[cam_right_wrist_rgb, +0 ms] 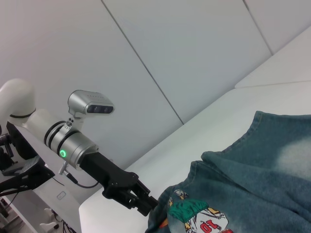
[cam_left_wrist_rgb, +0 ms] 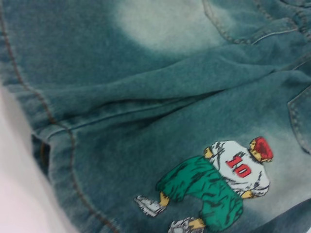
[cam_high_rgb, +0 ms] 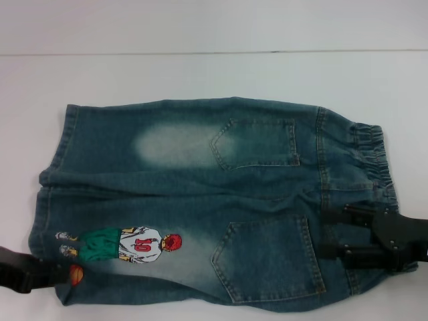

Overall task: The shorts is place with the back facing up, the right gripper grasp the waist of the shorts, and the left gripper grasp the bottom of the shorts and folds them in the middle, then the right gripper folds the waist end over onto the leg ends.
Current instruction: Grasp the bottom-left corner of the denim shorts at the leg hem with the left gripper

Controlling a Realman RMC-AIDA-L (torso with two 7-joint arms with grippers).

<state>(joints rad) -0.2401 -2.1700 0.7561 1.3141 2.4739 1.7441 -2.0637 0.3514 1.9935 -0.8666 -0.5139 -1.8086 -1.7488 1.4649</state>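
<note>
One pair of shorts (cam_high_rgb: 200, 200) lay flat on the table (cam_high_rgb: 200, 73), both pockets up; the right gripper (cam_high_rgb: 338, 235) was open above the waist (cam_high_rgb: 374, 160). The left gripper (cam_right_wrist_rgb: 146, 204) met the leg end beside the print (cam_high_rgb: 120, 245); it was closing.

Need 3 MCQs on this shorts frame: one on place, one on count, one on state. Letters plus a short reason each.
1. Where is the right gripper above the shorts?
A. at the waist end
B. at the far leg hem
C. on the pale patch

2. How many patch pockets show on the side facing up?
A. none
B. two
C. four

3. What state are the shorts in?
A. folded in half
B. hanging in the air
C. spread flat on the table

Key:
1 A, its black body is above the ruffled band's near corner.
2 B, one pocket on each half in the head view.
3 C, both legs lie open, and the left gripper is only at the near leg end by the cartoon print.
</note>
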